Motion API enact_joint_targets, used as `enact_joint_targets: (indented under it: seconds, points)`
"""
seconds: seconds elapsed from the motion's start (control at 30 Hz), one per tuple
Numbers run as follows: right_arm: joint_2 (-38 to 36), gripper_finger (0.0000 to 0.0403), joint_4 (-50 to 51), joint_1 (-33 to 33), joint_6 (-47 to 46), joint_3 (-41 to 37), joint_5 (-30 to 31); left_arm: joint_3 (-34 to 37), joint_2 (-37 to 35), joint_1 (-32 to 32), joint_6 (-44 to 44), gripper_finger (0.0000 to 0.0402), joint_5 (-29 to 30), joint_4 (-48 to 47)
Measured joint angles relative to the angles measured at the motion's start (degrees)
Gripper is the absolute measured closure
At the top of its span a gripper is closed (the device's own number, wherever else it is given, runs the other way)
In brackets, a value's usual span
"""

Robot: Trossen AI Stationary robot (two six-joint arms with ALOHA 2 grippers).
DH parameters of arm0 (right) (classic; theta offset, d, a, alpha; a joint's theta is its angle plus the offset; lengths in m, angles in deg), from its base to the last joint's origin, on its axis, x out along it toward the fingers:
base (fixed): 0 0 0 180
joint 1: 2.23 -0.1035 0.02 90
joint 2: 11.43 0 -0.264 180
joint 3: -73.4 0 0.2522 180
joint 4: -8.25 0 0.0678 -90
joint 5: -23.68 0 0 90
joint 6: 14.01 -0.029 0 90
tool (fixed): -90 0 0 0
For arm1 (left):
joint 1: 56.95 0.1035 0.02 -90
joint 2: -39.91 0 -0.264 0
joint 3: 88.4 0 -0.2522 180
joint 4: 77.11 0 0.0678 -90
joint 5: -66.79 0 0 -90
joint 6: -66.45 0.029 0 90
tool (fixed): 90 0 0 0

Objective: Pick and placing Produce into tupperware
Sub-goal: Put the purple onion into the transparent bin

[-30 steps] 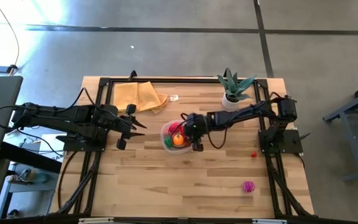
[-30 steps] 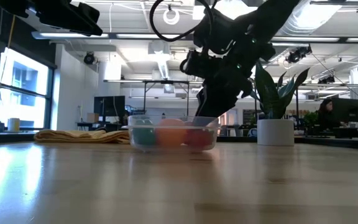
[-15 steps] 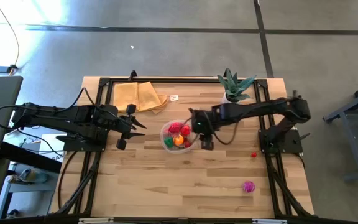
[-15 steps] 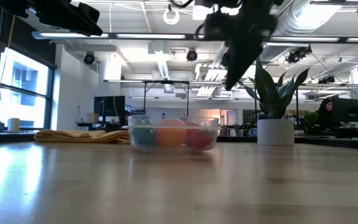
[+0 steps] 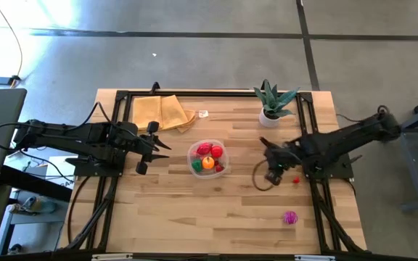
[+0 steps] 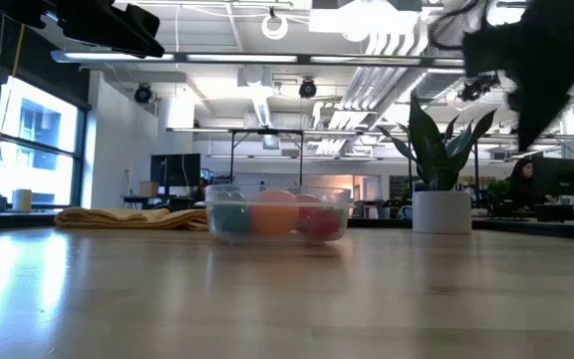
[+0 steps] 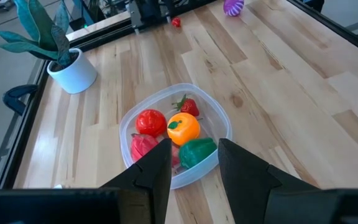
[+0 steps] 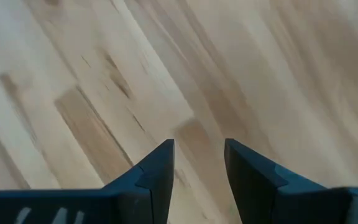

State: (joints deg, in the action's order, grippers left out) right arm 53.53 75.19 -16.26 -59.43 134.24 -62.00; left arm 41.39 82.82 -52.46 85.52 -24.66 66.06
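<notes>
The clear tupperware [image 5: 207, 158] stands on its flat bottom at mid-table. Inside it lie several produce pieces, among them a red tomato [image 7: 150, 121], an orange [image 7: 184, 128] and a green pepper [image 7: 197, 151]. A small red piece [image 5: 296, 180] and a magenta piece [image 5: 289, 217] lie loose on the wood near the right edge. My right gripper [image 5: 273, 176] hangs open over bare wood between the tupperware and the red piece, with nothing between its fingers [image 8: 157, 165]. My left gripper [image 5: 162, 148] waits open to the left of the tupperware, above the table.
A spiky potted plant [image 5: 273, 101] stands at the far right. A folded tan cloth [image 5: 163, 112] lies at the far left, with a small white tag [image 5: 204, 113] beside it. Black frame rails [image 5: 115, 174] run along both sides of the table.
My right gripper has left the space over the tupperware, risen, and swung toward the table's right edge, rolling as it went. It carries nothing. The produce in the tupperware has stayed where it was.
</notes>
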Motion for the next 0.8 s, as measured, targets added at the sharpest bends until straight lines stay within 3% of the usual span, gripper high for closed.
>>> enact_joint_targets:
  seconds: [0.17, 0.37, 0.5, 0.8]
  points:
    - [-6.9, 0.0269, 0.7, -3.9, -12.4, -8.5, -0.1, 0.0, 0.0, 0.0, 0.0, 0.0282, 0.0, 0.0]
    - [-10.0, 0.0269, 3.1, -6.1, -22.9, -14.5, -6.6, 0.0, 0.0, 0.0, 0.0, 0.0282, 0.0, 0.0]
    - [-9.9, 0.0269, 3.1, -6.8, -24.5, -15.5, -11.0, 0.0, 0.0, 0.0, 0.0, 0.0282, 0.0, 0.0]
    - [-9.8, 0.0269, 3.4, -7.1, -23.0, -15.4, -13.4, 0.0, 0.0, 0.0, 0.0, 0.0282, 0.0, 0.0]
